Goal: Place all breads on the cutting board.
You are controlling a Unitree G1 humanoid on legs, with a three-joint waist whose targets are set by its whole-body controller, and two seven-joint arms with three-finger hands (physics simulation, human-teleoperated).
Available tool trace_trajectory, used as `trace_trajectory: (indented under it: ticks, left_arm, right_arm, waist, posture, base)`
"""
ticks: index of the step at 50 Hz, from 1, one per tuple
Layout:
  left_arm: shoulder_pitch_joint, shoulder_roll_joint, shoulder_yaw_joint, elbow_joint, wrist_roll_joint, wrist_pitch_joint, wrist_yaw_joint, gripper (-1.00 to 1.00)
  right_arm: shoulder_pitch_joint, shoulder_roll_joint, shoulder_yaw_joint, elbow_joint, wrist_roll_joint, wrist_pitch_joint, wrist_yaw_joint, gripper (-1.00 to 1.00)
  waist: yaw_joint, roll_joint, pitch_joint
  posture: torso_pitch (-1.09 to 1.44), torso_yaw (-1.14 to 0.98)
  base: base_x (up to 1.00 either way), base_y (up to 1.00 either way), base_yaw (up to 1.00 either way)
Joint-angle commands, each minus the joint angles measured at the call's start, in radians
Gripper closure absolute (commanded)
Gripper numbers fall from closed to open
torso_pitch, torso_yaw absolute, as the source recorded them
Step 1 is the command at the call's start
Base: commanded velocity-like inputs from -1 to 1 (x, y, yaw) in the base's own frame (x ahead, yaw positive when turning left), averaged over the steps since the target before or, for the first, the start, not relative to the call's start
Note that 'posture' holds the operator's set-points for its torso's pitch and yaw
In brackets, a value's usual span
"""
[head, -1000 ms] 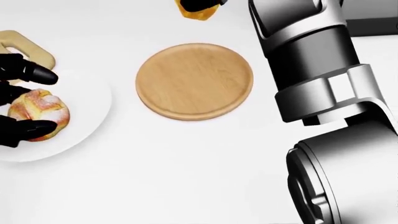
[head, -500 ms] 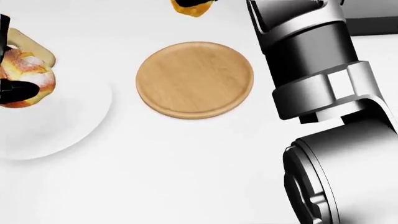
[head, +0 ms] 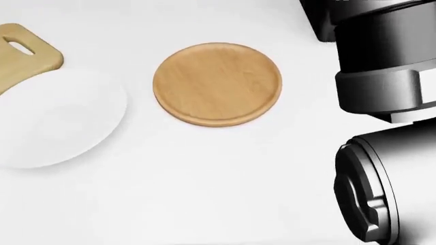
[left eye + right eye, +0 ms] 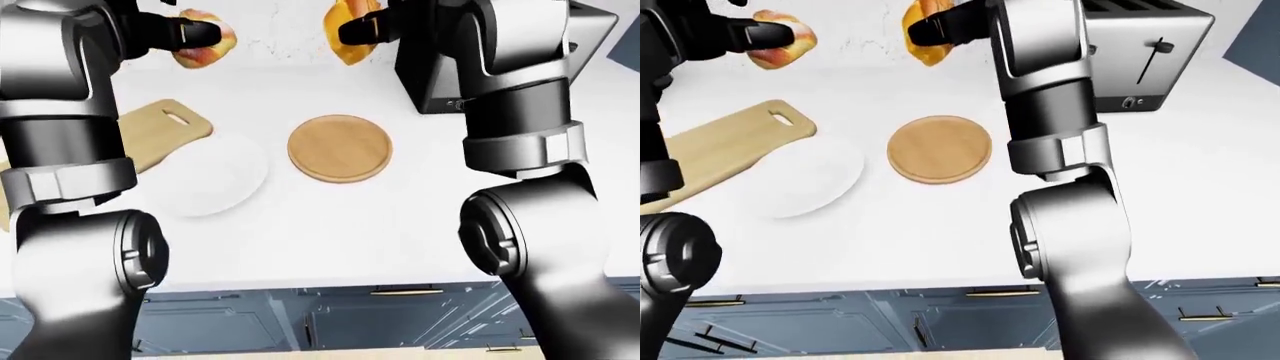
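1. Left hand — fingers closed round a frosted bun, held high above the counter at the right-eye view's upper left.
2. Right hand — clamped on a golden pastry, also aloft.
3. Handling, judged: both breads look light, soft and crushable — hold across the broad middle, gently.
4. Cutting board lies at the left beside a white plate; a round wooden disc sits just right of the plate.

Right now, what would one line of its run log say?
left hand: holding bun, raised | right hand: holding bread, raised | plate: bare | cutting board: no bread yet | round board: bare
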Motion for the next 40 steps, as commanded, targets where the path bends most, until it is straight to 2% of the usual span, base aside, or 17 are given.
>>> trace_trajectory:
  ticks: [1,3,4,5,8,11,13,14,17,20,22,26,28,33,35,37,40]
  left_arm:
    - [-0.052,0.011,0.000,-0.022,-0.022,-0.035,0.029,1.00]
    - [-0.065,0.012,-0.004,-0.002,-0.035,-0.042,0.044,1.00]
    - [-0.075,0.014,-0.003,0.011,-0.037,-0.052,0.060,1.00]
    - [-0.074,0.015,-0.007,0.017,-0.041,-0.061,0.065,1.00]
    - [-0.080,0.021,-0.014,0.030,-0.050,-0.068,0.072,1.00]
    - [-0.079,0.024,-0.018,0.034,-0.057,-0.073,0.075,1.00]
    - [-0.062,0.024,-0.023,0.015,-0.060,-0.069,0.074,1.00]
    - [-0.054,0.024,-0.024,-0.001,-0.062,-0.061,0.072,1.00]
    - [-0.044,0.026,-0.023,-0.004,-0.065,-0.063,0.074,1.00]
    - [-0.043,0.029,-0.024,-0.001,-0.066,-0.064,0.074,1.00]
    - [-0.048,0.028,-0.024,-0.004,-0.068,-0.058,0.075,1.00]
    - [-0.056,0.028,-0.026,-0.004,-0.069,-0.052,0.075,1.00]
    - [-0.055,0.028,-0.026,-0.003,-0.070,-0.055,0.075,1.00]
    - [-0.054,0.027,-0.025,-0.002,-0.070,-0.055,0.080,1.00]
    - [-0.057,0.027,-0.025,0.004,-0.070,-0.058,0.082,1.00]
    - [-0.062,0.027,-0.026,0.009,-0.071,-0.059,0.082,1.00]
    - [-0.060,0.028,-0.027,0.008,-0.071,-0.058,0.082,1.00]
  right_arm:
    - [-0.052,-0.012,-0.007,-0.054,0.006,-0.036,-0.004,1.00]
    - [-0.058,-0.018,-0.012,-0.054,0.009,-0.034,-0.008,1.00]
    - [-0.057,-0.019,-0.010,-0.054,0.009,-0.034,-0.008,1.00]
    - [-0.057,-0.018,-0.013,-0.055,0.014,-0.036,-0.010,1.00]
    - [-0.056,-0.020,-0.015,-0.048,0.019,-0.044,-0.014,1.00]
    - [-0.059,-0.023,-0.014,-0.044,0.023,-0.044,-0.015,1.00]
    - [-0.049,-0.021,-0.010,-0.058,0.024,-0.040,-0.016,1.00]
    - [-0.047,-0.022,-0.011,-0.061,0.025,-0.039,-0.017,1.00]
    - [-0.043,-0.018,-0.010,-0.055,0.028,-0.048,-0.020,1.00]
    - [-0.038,-0.017,-0.009,-0.053,0.032,-0.054,-0.021,1.00]
    - [-0.035,-0.016,-0.011,-0.057,0.033,-0.053,-0.025,1.00]
    - [-0.036,-0.019,-0.011,-0.068,0.035,-0.043,-0.027,1.00]
    - [-0.033,-0.018,-0.009,-0.073,0.035,-0.041,-0.028,1.00]
    - [-0.035,-0.017,-0.008,-0.069,0.036,-0.042,-0.029,1.00]
    - [-0.034,-0.017,-0.007,-0.067,0.036,-0.044,-0.029,1.00]
    - [-0.034,-0.016,-0.007,-0.065,0.037,-0.047,-0.029,1.00]
    - [-0.030,-0.013,-0.007,-0.064,0.037,-0.052,-0.030,1.00]
  waist:
    - [0.001,0.004,-0.038]
    - [0.001,0.003,-0.038]
    - [-0.002,0.009,-0.064]
    - [0.001,0.002,-0.070]
    - [0.006,0.003,-0.068]
    - [0.003,0.032,-0.072]
    - [-0.005,0.070,-0.070]
    - [-0.008,0.058,-0.072]
    - [-0.012,0.082,-0.063]
    - [-0.013,0.055,-0.068]
    - [-0.014,0.050,-0.030]
    - [-0.020,0.040,-0.016]
    - [-0.021,0.033,-0.054]
    - [-0.005,-0.026,-0.062]
    - [0.001,-0.068,-0.067]
    - [0.002,-0.049,-0.067]
    - [0.005,-0.051,-0.082]
  posture:
    - [0.00,0.00]
    - [0.00,0.00]
    - [0.00,0.00]
    - [0.00,0.00]
    - [0.00,0.00]
    - [0.00,0.00]
    - [0.00,0.00]
    - [0.00,0.00]
    - [0.00,0.00]
    - [0.00,0.00]
    - [0.00,0.00]
    - [0.00,0.00]
    - [0.00,0.00]
    - [0.00,0.00]
    - [0.00,0.00]
    - [0.00,0.00]
    - [0.00,0.00]
  base:
    - [0.00,0.00,0.00]
    - [0.00,0.00,0.00]
    - [0.00,0.14,0.00]
    - [0.00,0.16,0.00]
    - [0.00,0.18,0.00]
    - [0.00,0.24,0.00]
    - [0.00,0.27,0.00]
    - [0.00,0.27,0.00]
    - [0.00,0.27,0.00]
    - [0.00,0.24,0.00]
    - [0.00,0.00,0.00]
    - [0.00,0.00,0.00]
    - [0.00,0.17,0.00]
    - [0.00,0.26,0.00]
    - [0.00,0.27,0.00]
    - [0.00,0.27,0.00]
    - [0.00,0.27,0.00]
